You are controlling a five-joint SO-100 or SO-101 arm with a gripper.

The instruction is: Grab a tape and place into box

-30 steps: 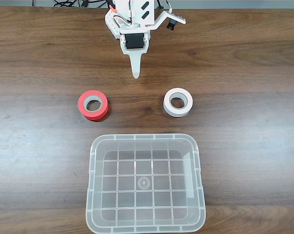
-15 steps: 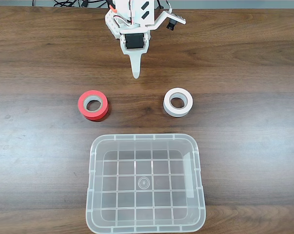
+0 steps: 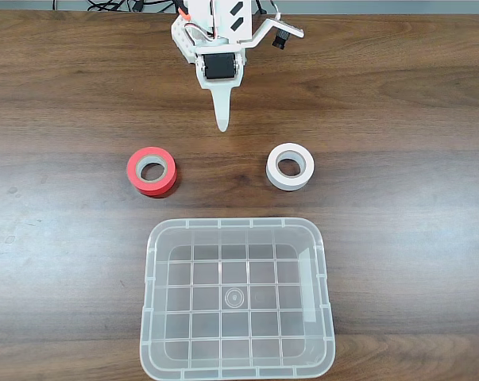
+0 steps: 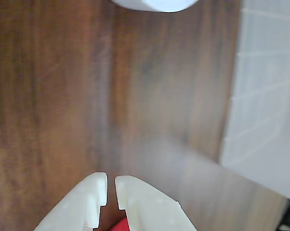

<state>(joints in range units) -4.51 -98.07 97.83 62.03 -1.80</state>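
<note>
The tape [image 3: 290,167], a small white ring, lies flat on the wooden table right of centre in the fixed view; its edge shows at the top of the wrist view [image 4: 154,4]. The box [image 3: 237,298], a clear ribbed bin, stands empty near the front edge and appears as a pale wall at the right of the wrist view [image 4: 265,106]. My white gripper [image 3: 221,119] hangs at the back of the table, pointing down, well apart from both. In the wrist view the gripper [image 4: 111,185] has its fingertips nearly touching, shut on nothing.
A red-orange tape roll [image 3: 152,171] with a grey core lies left of the white one, and a sliver of it shows between the fingers in the wrist view [image 4: 119,225]. Bare wood surrounds the rolls. Cables run behind the arm base at the table's back edge.
</note>
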